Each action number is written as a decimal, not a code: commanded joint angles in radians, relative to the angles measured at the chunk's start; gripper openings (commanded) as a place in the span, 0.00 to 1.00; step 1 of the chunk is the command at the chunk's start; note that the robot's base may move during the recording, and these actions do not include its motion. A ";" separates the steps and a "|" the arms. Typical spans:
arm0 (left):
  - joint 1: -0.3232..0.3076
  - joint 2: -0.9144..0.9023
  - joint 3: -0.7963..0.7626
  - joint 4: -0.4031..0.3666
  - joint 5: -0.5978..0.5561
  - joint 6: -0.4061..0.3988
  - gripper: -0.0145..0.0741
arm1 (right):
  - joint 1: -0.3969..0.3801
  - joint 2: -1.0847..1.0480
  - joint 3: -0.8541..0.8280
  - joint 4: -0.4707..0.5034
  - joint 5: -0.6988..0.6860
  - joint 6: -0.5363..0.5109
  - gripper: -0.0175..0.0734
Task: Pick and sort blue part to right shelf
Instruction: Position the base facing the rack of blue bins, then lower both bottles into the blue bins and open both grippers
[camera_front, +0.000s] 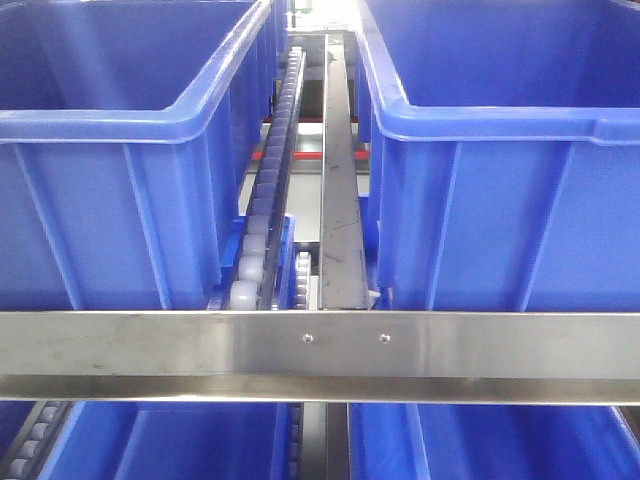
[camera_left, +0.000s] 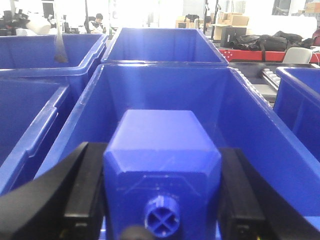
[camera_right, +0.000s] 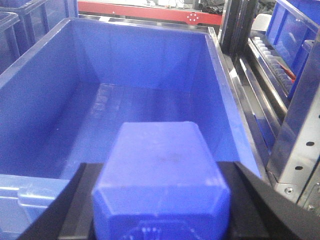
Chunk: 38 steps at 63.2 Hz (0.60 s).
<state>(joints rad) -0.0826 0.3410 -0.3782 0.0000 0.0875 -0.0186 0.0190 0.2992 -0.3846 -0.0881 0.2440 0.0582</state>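
Note:
In the right wrist view my right gripper (camera_right: 161, 202) is shut on the blue part (camera_right: 160, 170), a deep-blue block with sloped shoulders; its cap end is cut off by the frame's bottom edge. It hangs over the near end of a large open blue bin (camera_right: 150, 60). My left gripper (camera_left: 162, 197) is shut on a blue block (camera_left: 160, 145) with a small round cross-marked knob, held over another blue bin (camera_left: 165, 85). The right shelf's flat steel front rail (camera_front: 320, 345) fills the front view, where neither gripper shows.
Two big blue bins (camera_front: 120, 130) (camera_front: 510, 140) sit behind the rail, with a white roller track (camera_front: 268, 190) and a steel divider (camera_front: 340, 200) between them. More blue bins (camera_left: 40, 55) stand around the left gripper. Steel rack posts (camera_right: 300, 140) rise right of the right bin.

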 joint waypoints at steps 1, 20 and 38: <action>-0.001 0.007 -0.033 0.000 -0.094 -0.001 0.60 | -0.004 0.008 -0.032 -0.011 -0.099 -0.006 0.63; -0.001 0.007 -0.033 0.000 -0.094 -0.001 0.60 | -0.004 0.008 -0.032 -0.011 -0.100 -0.006 0.63; -0.001 0.007 -0.033 0.000 -0.094 -0.001 0.60 | -0.004 0.008 -0.032 -0.011 -0.101 -0.006 0.63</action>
<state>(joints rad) -0.0826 0.3410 -0.3782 0.0000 0.0875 -0.0186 0.0190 0.2992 -0.3846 -0.0881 0.2440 0.0582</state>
